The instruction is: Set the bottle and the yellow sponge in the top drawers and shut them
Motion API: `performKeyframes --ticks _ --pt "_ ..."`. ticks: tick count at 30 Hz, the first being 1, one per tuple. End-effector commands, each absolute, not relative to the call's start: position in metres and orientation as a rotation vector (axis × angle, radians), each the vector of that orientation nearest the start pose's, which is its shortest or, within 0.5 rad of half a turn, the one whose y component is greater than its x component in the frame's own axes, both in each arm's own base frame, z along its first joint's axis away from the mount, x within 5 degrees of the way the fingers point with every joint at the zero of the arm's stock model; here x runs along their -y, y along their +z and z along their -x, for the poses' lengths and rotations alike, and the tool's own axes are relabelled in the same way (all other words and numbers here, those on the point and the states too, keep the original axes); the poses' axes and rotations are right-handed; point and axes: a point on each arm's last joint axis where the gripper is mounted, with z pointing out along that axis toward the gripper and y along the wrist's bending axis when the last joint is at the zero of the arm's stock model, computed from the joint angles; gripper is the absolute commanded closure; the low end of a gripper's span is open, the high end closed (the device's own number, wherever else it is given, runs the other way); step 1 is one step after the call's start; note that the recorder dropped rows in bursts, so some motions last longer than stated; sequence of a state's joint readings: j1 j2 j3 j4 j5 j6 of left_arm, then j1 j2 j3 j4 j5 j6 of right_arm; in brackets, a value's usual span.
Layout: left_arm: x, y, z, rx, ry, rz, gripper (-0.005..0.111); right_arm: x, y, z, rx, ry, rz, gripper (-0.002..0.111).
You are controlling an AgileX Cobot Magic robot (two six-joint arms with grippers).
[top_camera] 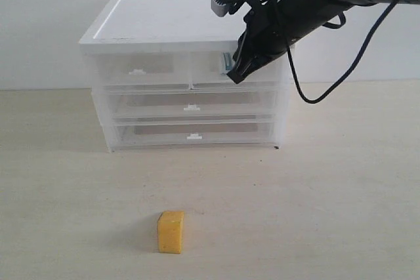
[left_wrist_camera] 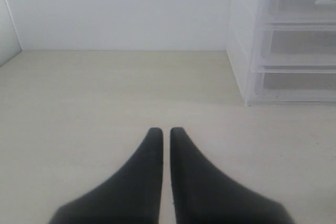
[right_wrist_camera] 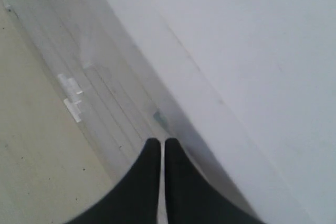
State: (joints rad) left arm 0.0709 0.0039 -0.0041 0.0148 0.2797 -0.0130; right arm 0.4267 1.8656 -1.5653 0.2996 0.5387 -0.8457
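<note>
The yellow sponge [top_camera: 170, 231] stands on the table in front of the cabinet, far from both grippers. My right gripper [top_camera: 234, 77] [right_wrist_camera: 161, 141] is shut and empty, its tips at the front of the right top drawer [top_camera: 207, 73]. A teal-and-white bit of the bottle [top_camera: 226, 62] [right_wrist_camera: 160, 117] shows through that drawer's clear front. The left top drawer [top_camera: 134, 70] looks pushed in, and so does the right one. In the left wrist view my left gripper [left_wrist_camera: 165, 129] is shut on nothing, high over bare table to the cabinet's left.
The white-topped cabinet [top_camera: 164, 21] [left_wrist_camera: 247, 40] stands at the back against the wall. Below the top drawers are two full-width drawers [top_camera: 191, 104], both shut. A black cable [top_camera: 308, 93] hangs from the right arm beside the cabinet.
</note>
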Motion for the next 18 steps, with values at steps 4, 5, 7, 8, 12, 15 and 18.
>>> performKeyframes --ticks 4,5,7,8,12,15,18 --pt "-0.004 0.188 -0.055 -1.760 0.057 0.067 0.102 -0.190 0.296 -0.400 -1.931 0.081 1.043 0.107" --pt "-0.004 0.188 -0.055 -1.760 0.057 0.067 0.102 -0.190 0.295 -0.400 -1.947 0.093 1.037 0.107" --pt "-0.004 0.188 -0.055 -1.760 0.057 0.067 0.102 -0.189 0.296 -0.395 -1.975 0.110 1.054 0.107" --pt "-0.004 0.188 -0.055 -1.760 0.057 0.067 0.102 -0.189 0.298 -0.392 -1.991 0.120 1.071 0.107" --pt "-0.004 0.188 -0.055 -1.760 0.057 0.067 0.102 -0.184 0.308 -0.373 -2.084 0.174 1.126 0.107" --pt "-0.004 0.188 -0.055 -1.760 0.057 0.067 0.102 -0.175 0.315 -0.359 -2.194 0.165 1.152 0.107" --pt "-0.004 0.188 -0.055 -1.760 0.057 0.067 0.102 -0.160 0.319 -0.348 -2.331 0.047 1.149 0.107"
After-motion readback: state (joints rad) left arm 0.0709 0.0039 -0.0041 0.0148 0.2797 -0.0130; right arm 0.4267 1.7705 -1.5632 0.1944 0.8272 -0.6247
